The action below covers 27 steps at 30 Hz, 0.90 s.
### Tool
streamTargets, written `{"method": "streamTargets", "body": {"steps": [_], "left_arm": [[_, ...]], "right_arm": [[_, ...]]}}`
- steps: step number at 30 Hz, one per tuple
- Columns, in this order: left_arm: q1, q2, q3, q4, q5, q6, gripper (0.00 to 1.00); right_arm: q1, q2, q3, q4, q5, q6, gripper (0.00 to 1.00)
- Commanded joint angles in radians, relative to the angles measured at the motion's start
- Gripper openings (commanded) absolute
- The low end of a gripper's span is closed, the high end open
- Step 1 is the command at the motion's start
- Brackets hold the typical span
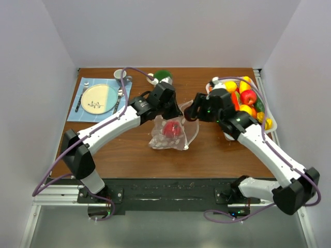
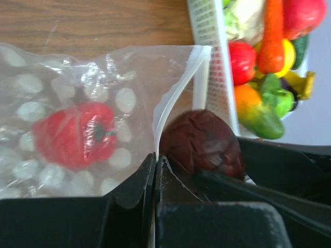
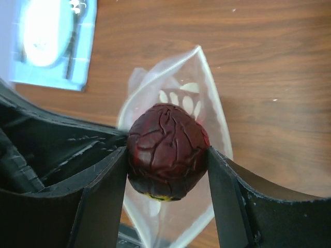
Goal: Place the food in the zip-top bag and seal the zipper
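Clear soft plastic printed with white dots, the plate-sized zip-top bag, lies mid-table in the top view, with a glossy red toy vegetable already inside. The left gripper sits at the bag's twelve o'clock edge. The right gripper comes in from two o'clock, the side nearer the white slatted basket of remaining toy food at three o'clock.

From the left wrist, the jaws are clenched on the bag's mouth edge, and the thin pale zipper strip runs up out of them toward one o'clock. Just right of that strip hangs a dark red wrinkled toy fruit, which looks to be outside the film as far as I can tell.

From the right wrist, the black fingers grasp that fruit at nine and three o'clock. The bag's mouth gapes directly behind it, its long axis running twelve to six. My guess is that the fruit has only to travel along that axis into the opening while the left arm holds the lip up — the film looks limp, so a sideways drift might snag the edge.
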Motion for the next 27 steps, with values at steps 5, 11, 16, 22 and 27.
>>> {"method": "streamTargets", "body": {"steps": [5,11,16,22,27], "left_arm": [[-0.021,-0.040,0.043,-0.007,-0.044,-0.042,0.00],[-0.021,-0.067,0.040,-0.013,-0.067,-0.053,0.00],[-0.021,-0.069,0.047,-0.021,-0.078,-0.051,0.00],[-0.019,-0.084,0.052,-0.033,-0.091,-0.051,0.00],[-0.018,-0.100,0.061,-0.044,-0.104,-0.045,0.00]], "right_arm": [[0.082,0.101,0.067,0.040,0.113,0.028,0.70],[0.081,0.052,0.096,0.012,0.104,0.015,0.83],[0.079,0.020,0.084,-0.015,0.153,0.017,0.86],[0.081,-0.008,0.026,-0.063,0.233,0.008,0.76],[0.079,-0.045,-0.020,-0.077,0.242,0.003,0.70]]}}
